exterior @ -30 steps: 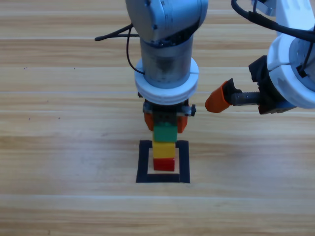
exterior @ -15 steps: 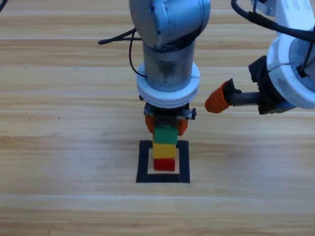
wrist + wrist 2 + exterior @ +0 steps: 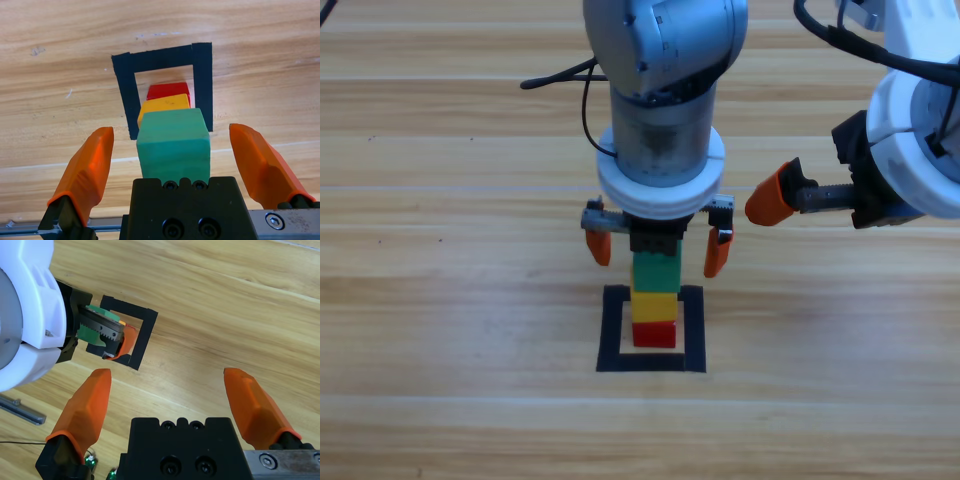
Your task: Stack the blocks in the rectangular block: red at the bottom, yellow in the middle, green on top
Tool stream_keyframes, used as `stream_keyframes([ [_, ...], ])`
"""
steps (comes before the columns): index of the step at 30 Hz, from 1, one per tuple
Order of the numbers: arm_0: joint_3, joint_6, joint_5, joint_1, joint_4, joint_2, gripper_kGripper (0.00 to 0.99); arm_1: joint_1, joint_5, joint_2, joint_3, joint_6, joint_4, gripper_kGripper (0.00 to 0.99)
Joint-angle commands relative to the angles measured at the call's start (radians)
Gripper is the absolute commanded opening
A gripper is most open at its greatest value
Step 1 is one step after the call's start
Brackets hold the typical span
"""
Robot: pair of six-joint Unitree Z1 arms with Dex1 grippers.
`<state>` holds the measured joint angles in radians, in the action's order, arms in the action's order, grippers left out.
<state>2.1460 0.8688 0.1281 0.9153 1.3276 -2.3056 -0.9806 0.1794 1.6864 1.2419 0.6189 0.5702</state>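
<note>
- High view: the left tool hangs over the tower with its jaws spread wide, one on each side of the green cube and clear of it. Green sits on the yellow cube, yellow on the red cube, all inside the black tape outline on the tabletop. The right tool waits well off to the right.
- Left wrist view: green lies centred between the orange jaws, gaps on both sides.
- Right wrist view: the right tool's jaws stand wide over bare wood, and the outline lies beyond its left jaw.
</note>
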Motion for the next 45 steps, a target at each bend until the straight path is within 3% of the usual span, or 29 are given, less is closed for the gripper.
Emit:
stream_keyframes([
  [1,0.026,0.001,0.038,-0.015,0.013,0.037,0.99,0.023,0.003,0.018,-0.03,-0.019,0.01,0.99],
  [11,-0.196,0.096,0.2,-0.032,0.019,0.354,0.99,0.022,0.011,0.027,-0.032,-0.022,0.01,0.99],
  [15,-0.451,0.104,0.249,-0.03,-0.142,0.537,0.99,0.013,0.011,0.033,-0.029,-0.022,0.008,0.99],
  [18,-0.752,0.041,0.252,-0.03,-0.386,0.699,0.99,0.007,0.009,0.038,-0.029,-0.022,0.007,0.99],
  [26,-1.229,-0.143,0.209,-0.03,-0.809,0.919,0.99,0.005,0.017,0.039,-0.03,-0.022,0.007,0.99],
  [33,-1.468,-0.378,0.163,-0.03,-1.151,1.054,0.99,0.005,0.017,0.039,-0.03,-0.022,0.007,0.99],
  [35,-1.494,-0.442,0.146,-0.03,-1.194,1.078,0.99,0.005,0.017,0.039,-0.032,-0.022,0.007,0.99],
  [45,-1.42,-0.542,0.114,-0.03,-1.17,1.08,0.99,0.005,0.018,0.036,-0.032,-0.022,0.007,0.99],
])
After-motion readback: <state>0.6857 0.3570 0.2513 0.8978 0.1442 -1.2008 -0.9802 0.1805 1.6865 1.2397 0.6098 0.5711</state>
